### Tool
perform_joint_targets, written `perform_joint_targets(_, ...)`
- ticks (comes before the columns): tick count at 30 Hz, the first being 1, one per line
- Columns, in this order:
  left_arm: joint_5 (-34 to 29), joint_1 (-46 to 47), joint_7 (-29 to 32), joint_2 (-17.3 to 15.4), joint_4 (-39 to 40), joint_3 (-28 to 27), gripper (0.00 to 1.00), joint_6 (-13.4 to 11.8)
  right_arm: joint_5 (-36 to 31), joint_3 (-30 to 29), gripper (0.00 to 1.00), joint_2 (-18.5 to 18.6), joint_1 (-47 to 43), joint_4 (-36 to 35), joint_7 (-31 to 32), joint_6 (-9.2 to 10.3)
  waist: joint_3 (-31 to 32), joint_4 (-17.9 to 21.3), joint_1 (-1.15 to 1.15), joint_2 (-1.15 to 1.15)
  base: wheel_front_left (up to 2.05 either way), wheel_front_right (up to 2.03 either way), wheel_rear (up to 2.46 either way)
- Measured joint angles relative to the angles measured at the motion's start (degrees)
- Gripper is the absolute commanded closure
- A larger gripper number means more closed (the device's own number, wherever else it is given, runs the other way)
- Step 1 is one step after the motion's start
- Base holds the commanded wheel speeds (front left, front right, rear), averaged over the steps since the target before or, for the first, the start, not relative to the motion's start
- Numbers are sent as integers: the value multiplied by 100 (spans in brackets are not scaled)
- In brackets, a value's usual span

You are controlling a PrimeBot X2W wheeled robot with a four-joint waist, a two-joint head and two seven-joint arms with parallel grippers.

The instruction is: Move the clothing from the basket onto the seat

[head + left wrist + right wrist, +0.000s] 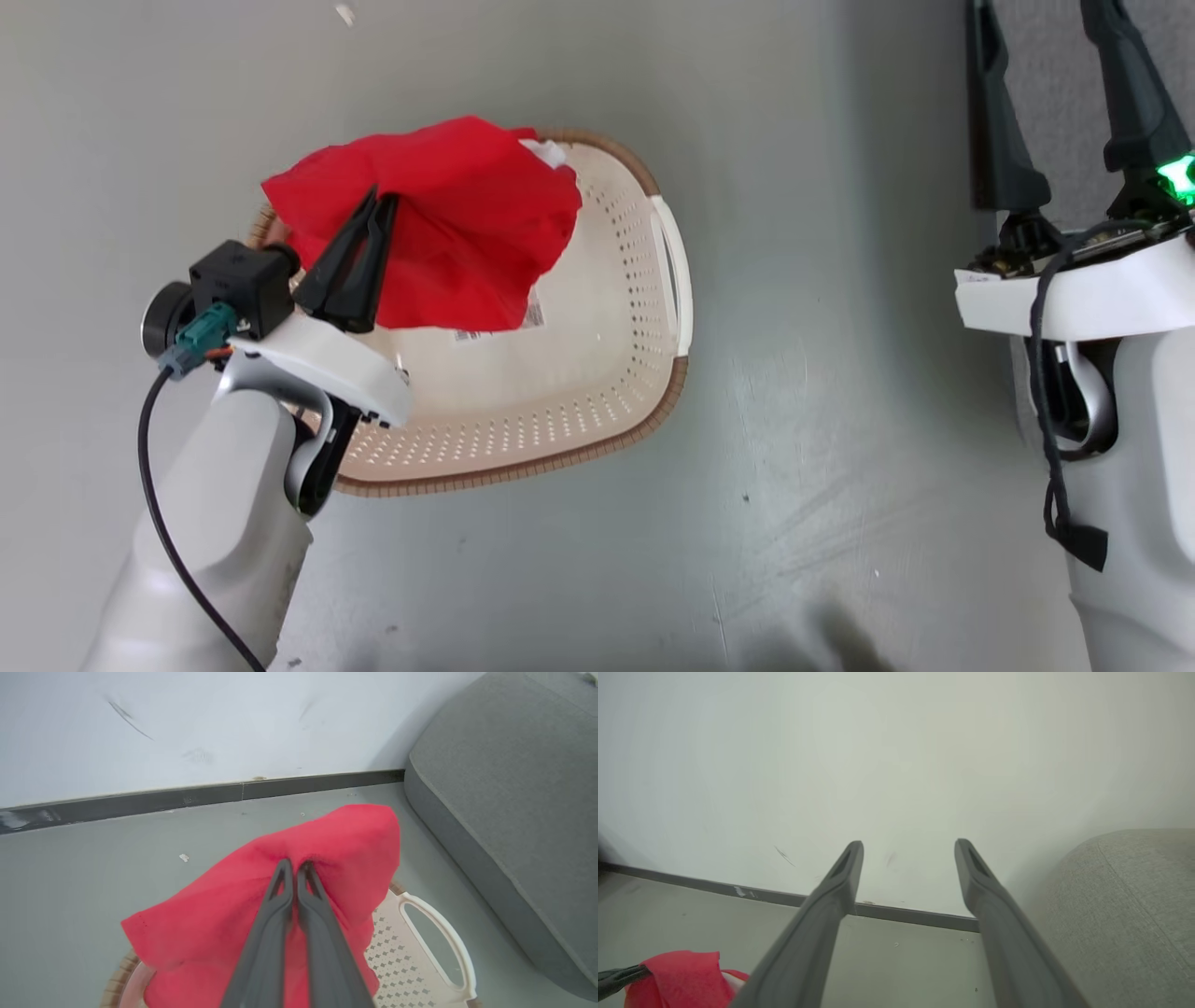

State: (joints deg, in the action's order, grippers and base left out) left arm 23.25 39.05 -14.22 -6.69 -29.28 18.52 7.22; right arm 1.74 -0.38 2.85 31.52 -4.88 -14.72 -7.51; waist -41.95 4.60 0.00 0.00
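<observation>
My left gripper point(384, 198) is shut on a bright red garment point(448, 233), holding it up over the far left end of the cream basket point(597, 392). The cloth drapes around the fingers point(280, 905) and hangs down into the basket point(420, 952). A bit of white shows at the garment's far edge. The basket's bottom with its label point(495, 327) is bare. The grey seat point(514, 802) lies to the right of the basket. My right gripper point(908, 849) is open and holds nothing, raised at the right by the seat point(1125, 905). The red garment point(677, 975) peeks in at the lower left of the right wrist view.
The basket stands on a grey floor point(822, 523). A white wall with a dark skirting board point(187, 795) runs behind it. A small white scrap point(184, 857) lies on the floor beyond the basket.
</observation>
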Motion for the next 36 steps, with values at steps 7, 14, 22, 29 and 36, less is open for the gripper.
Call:
perform_joint_targets(7, 57, -406, -5, 55, 267, -85, 100, 0, -125, 142, 0, 3, -264, 200, 1, -1, 540, -114, 0, 0, 0, 0, 0)
perform_joint_targets(14, 100, -703, -7, 100, 625, -151, 100, 0, -125, 288, 0, 9, -521, 381, 0, -1, 1038, -217, 0, 0, 0, 0, 0)
perform_joint_targets(22, 102, -1308, -7, 112, 938, -210, 100, 0, -140, 419, 0, 16, -1022, 628, 1, 0, 1800, -352, 0, 0, 0, 0, 0)
perform_joint_targets(29, 144, -1760, -7, 112, 1147, -224, 100, 0, -138, 695, 0, 100, -1301, 769, 1, -1, 2386, -443, 0, 0, 0, 0, 0)
perform_joint_targets(36, 147, -2172, -7, 109, 1299, -213, 100, 0, -113, 916, 0, 156, -1602, 896, 1, 0, 2917, -533, 0, 0, 0, 0, 0)
